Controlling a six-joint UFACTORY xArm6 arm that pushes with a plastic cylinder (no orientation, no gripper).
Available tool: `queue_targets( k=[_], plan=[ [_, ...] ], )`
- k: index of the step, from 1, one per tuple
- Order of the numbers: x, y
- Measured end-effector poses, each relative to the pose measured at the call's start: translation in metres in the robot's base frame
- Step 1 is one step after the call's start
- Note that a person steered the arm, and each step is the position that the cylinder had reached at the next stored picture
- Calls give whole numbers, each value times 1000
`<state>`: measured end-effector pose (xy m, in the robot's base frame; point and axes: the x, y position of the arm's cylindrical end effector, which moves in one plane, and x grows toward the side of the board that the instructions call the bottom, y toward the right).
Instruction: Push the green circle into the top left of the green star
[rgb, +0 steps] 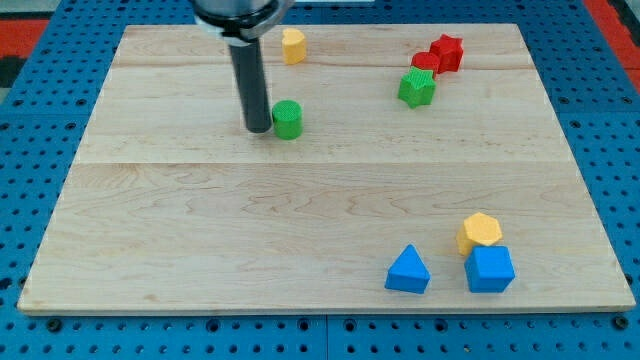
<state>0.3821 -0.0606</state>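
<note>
The green circle stands on the wooden board, left of the view's middle and toward the top. My tip rests right against its left side, touching or nearly so. The green star lies far to the right of the circle, near the view's top right, a little higher than the circle.
A red circle and a red star sit just above the green star, touching it or close. A yellow block is at the top, above the green circle. A blue triangle, a yellow hexagon and a blue cube are at the bottom right.
</note>
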Motion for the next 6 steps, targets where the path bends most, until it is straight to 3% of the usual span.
queue_targets(
  k=[1,3,6],
  plan=[
    [-3,62],
    [-54,144],
    [-53,131]
  ],
)
